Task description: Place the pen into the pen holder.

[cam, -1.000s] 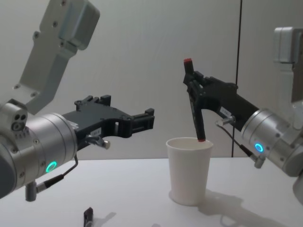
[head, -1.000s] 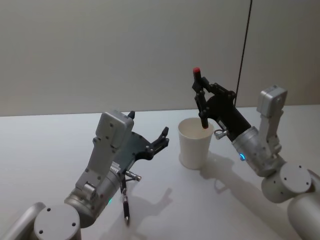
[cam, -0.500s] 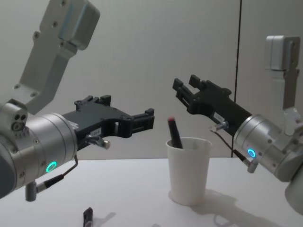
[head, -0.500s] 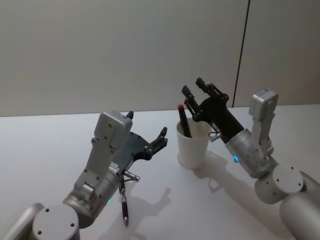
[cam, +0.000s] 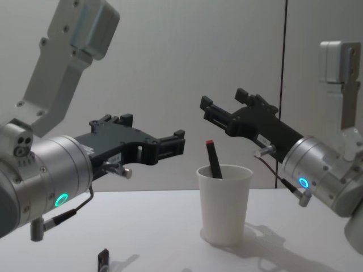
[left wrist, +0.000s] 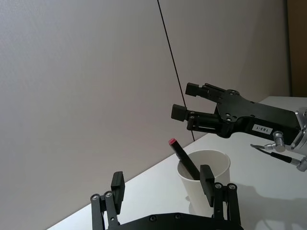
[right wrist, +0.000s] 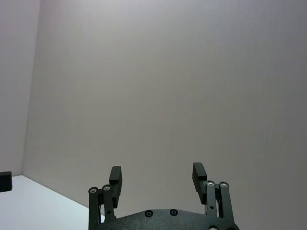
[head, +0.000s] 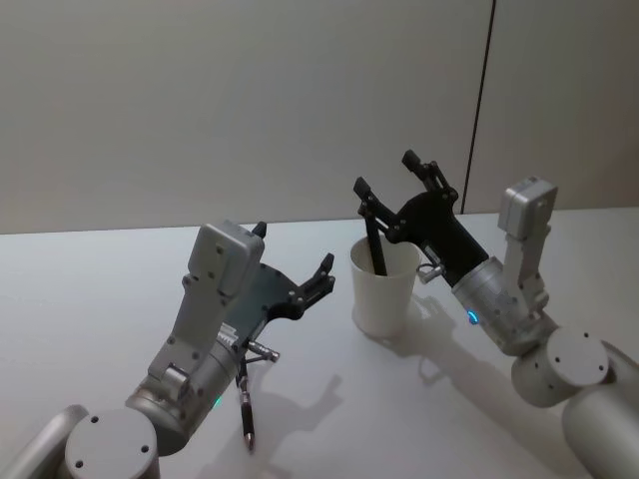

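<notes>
Here, the pen point(cam: 214, 160) leans inside the pen holder point(cam: 224, 209).
My left gripper point(head: 295, 249) hangs spread, nearest; the white tapered holder hides the dark, red-tipped pen's lower half; my right gripper point(cam: 222, 99) is spread just above.

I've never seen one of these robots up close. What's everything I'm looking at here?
pen holder: one, a white paper cup, upright on the table, in front of the robot and a little to its right.
pen: one, dark with a red top, leaning inside the cup with its top above the rim.
second pen: one, dark, lying on the table beneath the left arm.
table: one, white, under everything.
wall: one, grey, behind the table, with a dark vertical seam.
left gripper: one, black, open, held in the air left of the cup.
right gripper: one, black, open, above the cup.
</notes>
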